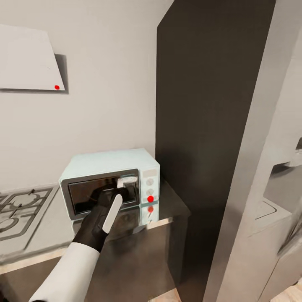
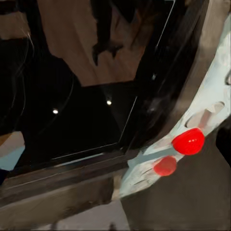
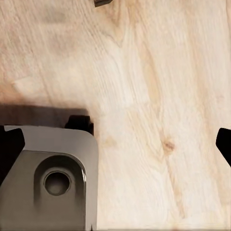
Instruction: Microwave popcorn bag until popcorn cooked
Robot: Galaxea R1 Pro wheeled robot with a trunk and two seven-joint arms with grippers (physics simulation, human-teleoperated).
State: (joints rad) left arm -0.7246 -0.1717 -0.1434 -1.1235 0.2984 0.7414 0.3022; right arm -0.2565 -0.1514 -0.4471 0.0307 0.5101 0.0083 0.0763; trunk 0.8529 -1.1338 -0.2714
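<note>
On the countertop [image 1: 167,209], tucked into the corner beside the tall dark side of the fridge, sits the little mint-blue microwave [image 1: 109,161]. Its dark glass door [image 1: 84,195] looks closed, and there's a red dot [image 1: 150,199] low on the control strip, below the two white knobs [image 1: 149,182]. The glossy counter mirrors it right underneath.

The left arm reaches in from the bottom of the head view, white sleeve then black wrist, and the left gripper [image 1: 119,191] is right up against the door glass near its right edge. Honestly can't tell how wide the claw is or whether it's got hold of anything: the fingers blend into the dark glass.

In the left wrist view it's super close: the door glass [image 2: 72,110] with some reflections and two small light spots, the dark frame, the pale blue panel, and the red dot [image 2: 188,141] with its reflection just below it.

The gas hob [image 1: 21,207] is on the counter to the left of the microwave, and there's a pale wall panel [image 1: 27,58] with its own red dot up on the wall.

The right wrist view looks down at a light wooden floor [image 3: 154,120] with a grey part of the robot's base [image 3: 53,178]. The dark tips of the right gripper [image 3: 115,142] sit at opposite edges of that picture, so it's wide open and empty.
</note>
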